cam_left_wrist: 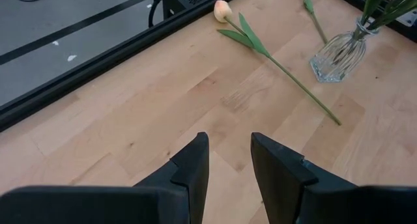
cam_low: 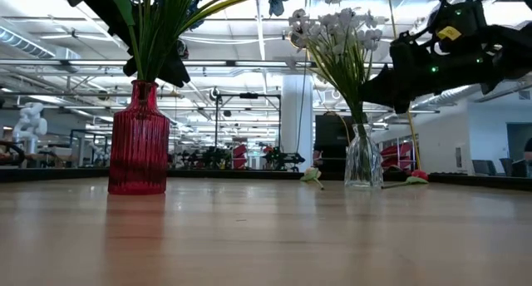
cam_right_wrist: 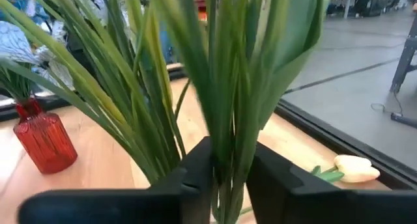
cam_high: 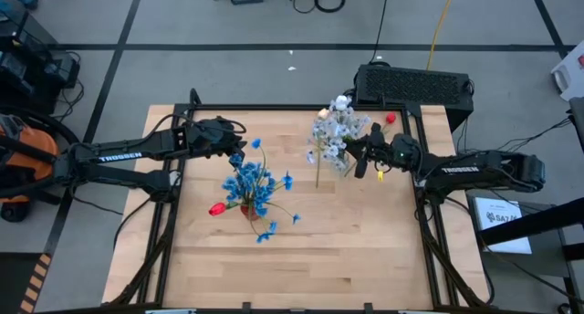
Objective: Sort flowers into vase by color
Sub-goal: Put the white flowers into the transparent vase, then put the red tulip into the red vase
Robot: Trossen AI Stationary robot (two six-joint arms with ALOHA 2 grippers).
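Your left wrist view shows the cream tulip (cam_left_wrist: 223, 10) lying on the bench (cam_left_wrist: 163, 100) — left claw (cam_left_wrist: 228, 160) spread, empty; right claw (cam_right_wrist: 229, 168) pinches green stems (cam_right_wrist: 228, 107).

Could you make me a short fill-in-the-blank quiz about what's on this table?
1. The blue flowers stand in a ____ vase.
2. The white sprays stand in a ____ glass vase.
3. The right tool has green ____ between its fingers.
4. The left tool holds ____.

Missing words: red; clear; stems; nothing
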